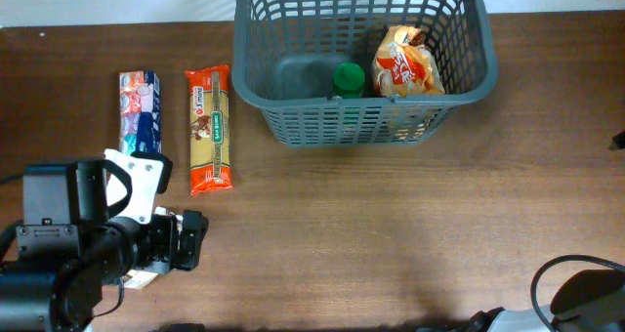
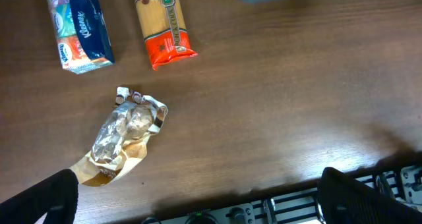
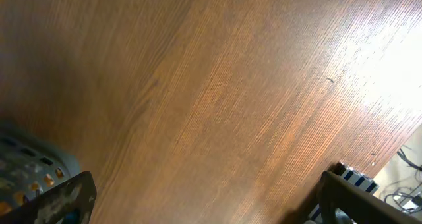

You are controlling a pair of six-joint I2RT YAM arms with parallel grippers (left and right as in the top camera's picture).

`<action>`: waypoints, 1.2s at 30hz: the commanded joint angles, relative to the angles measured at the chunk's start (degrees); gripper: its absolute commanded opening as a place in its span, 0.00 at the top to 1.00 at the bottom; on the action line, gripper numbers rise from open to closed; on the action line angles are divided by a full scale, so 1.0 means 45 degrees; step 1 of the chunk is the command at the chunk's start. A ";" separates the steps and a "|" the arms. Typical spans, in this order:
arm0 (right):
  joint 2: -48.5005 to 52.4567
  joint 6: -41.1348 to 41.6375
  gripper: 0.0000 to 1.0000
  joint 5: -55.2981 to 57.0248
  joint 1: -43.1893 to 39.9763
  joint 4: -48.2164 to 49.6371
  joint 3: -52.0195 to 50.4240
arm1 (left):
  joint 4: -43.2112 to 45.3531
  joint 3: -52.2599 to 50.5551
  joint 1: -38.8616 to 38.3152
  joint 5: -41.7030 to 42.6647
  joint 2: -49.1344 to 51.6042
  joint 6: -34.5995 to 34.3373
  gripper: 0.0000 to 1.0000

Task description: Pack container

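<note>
Your shopping basket [image 1: 361,127] stands at the far edge of the table [image 1: 391,234], a little right of centre, mouth up. It is partly packed: a green-lidded jar [image 1: 349,78] stands against its near wall and an orange snack bag [image 1: 407,63] leans in the right-hand end. The left part of its floor is bare, and I judge that the remaining goods belong there.

Three items wait outside it, all on your left. The Kleenex pack [image 1: 139,112] and the pasta packet [image 1: 209,127] lie side by side but apart, long sides parallel, with the pasta close to the basket's left wall. Nearer to you, a crumpled foil packet [image 2: 125,135] lies flat on the wood, almost hidden under the left arm in the overhead view.

Your left gripper [image 2: 198,178] hangs above the table with its fingers spread as wide as they go and nothing between them. The foil packet sits ahead of one finger rather than centred in the gap, so you would need to shift across before closing. It looks light and crinkly, so a hard squeeze would likely crush it.

Your right gripper [image 3: 206,181] is equally wide and empty over bare wood at the near right, well apart from everything. That is sensible, since all the loose items lie on the other side.
</note>
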 commanded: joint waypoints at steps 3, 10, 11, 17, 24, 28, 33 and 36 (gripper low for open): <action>-0.0170 0.0136 0.01 -0.0078 -0.0073 0.0073 -0.0063 | 0.0141 0.0194 0.0073 0.0437 0.0029 -0.0083 0.01; -0.0170 0.0136 0.01 -0.0078 -0.0073 0.0073 -0.0063 | 0.1287 0.0194 0.0073 0.2482 0.0029 -0.0704 0.01; -0.0170 0.0136 0.01 -0.0073 -0.0073 0.0073 -0.0063 | 0.1292 0.0194 0.0073 0.2545 0.0029 -0.0704 0.01; -0.0170 0.0136 0.01 -0.0073 -0.0073 0.0073 -0.0063 | 0.1613 0.0194 0.0073 0.4129 0.0029 -0.0952 0.01; -0.0170 0.0136 0.01 -0.0073 -0.0073 0.0073 -0.0063 | 0.1413 0.0194 0.0078 0.2565 0.0049 -0.0952 0.01; -0.0170 0.0136 0.01 -0.0073 -0.0073 0.0073 -0.0063 | 0.3789 0.0296 0.0092 -0.1345 0.0661 -0.1870 0.01; -0.0170 0.0136 0.01 -0.0073 -0.0073 0.0073 -0.0063 | 0.4056 0.2487 0.1277 -0.2720 0.3405 -0.2016 0.01; -0.0170 0.0136 0.01 -0.0078 -0.0073 0.0073 -0.0063 | 0.2973 0.5717 0.2526 -0.2715 0.6688 -0.1783 0.01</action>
